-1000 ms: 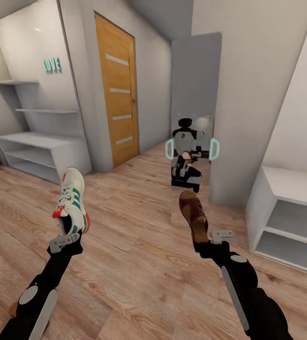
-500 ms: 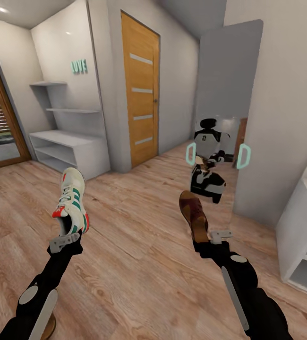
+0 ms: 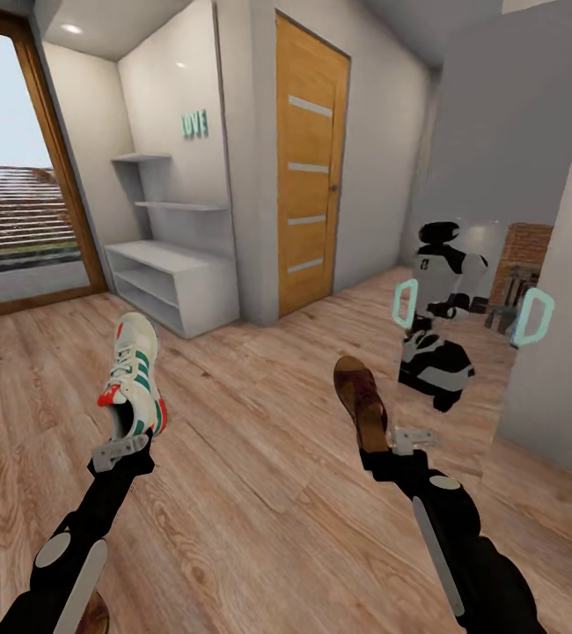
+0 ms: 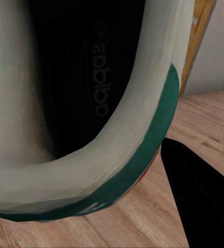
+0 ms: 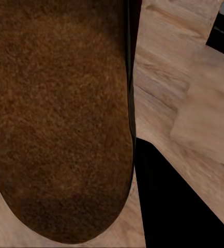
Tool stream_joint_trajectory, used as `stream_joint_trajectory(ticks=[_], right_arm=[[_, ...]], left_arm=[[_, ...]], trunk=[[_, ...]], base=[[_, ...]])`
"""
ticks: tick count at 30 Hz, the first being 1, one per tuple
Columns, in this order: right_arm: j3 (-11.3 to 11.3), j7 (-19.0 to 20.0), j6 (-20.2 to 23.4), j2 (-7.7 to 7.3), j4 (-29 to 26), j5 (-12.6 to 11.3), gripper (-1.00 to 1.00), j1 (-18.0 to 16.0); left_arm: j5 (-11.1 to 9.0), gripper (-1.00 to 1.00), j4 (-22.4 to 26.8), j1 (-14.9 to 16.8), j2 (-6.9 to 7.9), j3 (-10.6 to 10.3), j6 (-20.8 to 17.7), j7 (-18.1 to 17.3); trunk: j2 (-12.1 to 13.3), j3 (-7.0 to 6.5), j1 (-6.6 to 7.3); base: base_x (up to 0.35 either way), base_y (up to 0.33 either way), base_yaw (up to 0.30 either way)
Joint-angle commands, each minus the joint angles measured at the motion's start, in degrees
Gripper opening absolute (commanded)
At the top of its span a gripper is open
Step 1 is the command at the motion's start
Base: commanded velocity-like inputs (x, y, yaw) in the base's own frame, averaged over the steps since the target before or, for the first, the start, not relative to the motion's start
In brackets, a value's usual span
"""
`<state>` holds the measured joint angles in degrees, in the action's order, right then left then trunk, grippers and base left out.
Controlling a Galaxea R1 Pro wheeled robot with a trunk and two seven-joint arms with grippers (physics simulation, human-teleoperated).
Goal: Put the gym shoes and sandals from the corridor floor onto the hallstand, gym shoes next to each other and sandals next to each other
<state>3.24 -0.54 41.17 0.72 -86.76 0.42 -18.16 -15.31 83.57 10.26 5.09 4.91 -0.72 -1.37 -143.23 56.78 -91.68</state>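
View panned right→left | left hand [image 3: 121, 451] grips gym shoe [image 3: 135, 374] | right hand [image 3: 407, 438] grips sandal [image 3: 361, 401]

left claw [image 3: 121, 451]: clamped on gym shoe [image 3: 135, 374] | right claw [image 3: 400, 445]: clamped on sandal [image 3: 361, 401] | arms forward

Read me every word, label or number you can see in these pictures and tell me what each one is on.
"LOVE": teal letters on the wall above the hallstand.
"adidas": printed on the insole of the gym shoe, seen mirrored.
A small mark on the chest of the reflected robot: too small to read.
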Motion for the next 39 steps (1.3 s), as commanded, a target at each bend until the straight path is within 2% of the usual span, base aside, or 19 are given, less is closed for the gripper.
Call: stream_joint_trajectory(ticks=[1, 39], right_arm=[[0.01, -0.17, 0.32, 0.01, -0.08, -0.16, -1.00, -0.03], [0.01, -0.17, 0.32, -0.01, -0.08, -0.09, -1.00, -0.03]], left_arm=[[-0.60, -1.00, 0.01, 0.03, 0.01, 0.01, -0.08, -0.21], [-0.60, -1.00, 0.01, 0.03, 0.01, -0.04, -0.08, -0.21]], trunk=[[-0.02, 0.06, -0.02], [-0.02, 0.06, -0.02]], base=[[0.347, -0.003, 0.292], [0.347, -0.140, 0.292]])
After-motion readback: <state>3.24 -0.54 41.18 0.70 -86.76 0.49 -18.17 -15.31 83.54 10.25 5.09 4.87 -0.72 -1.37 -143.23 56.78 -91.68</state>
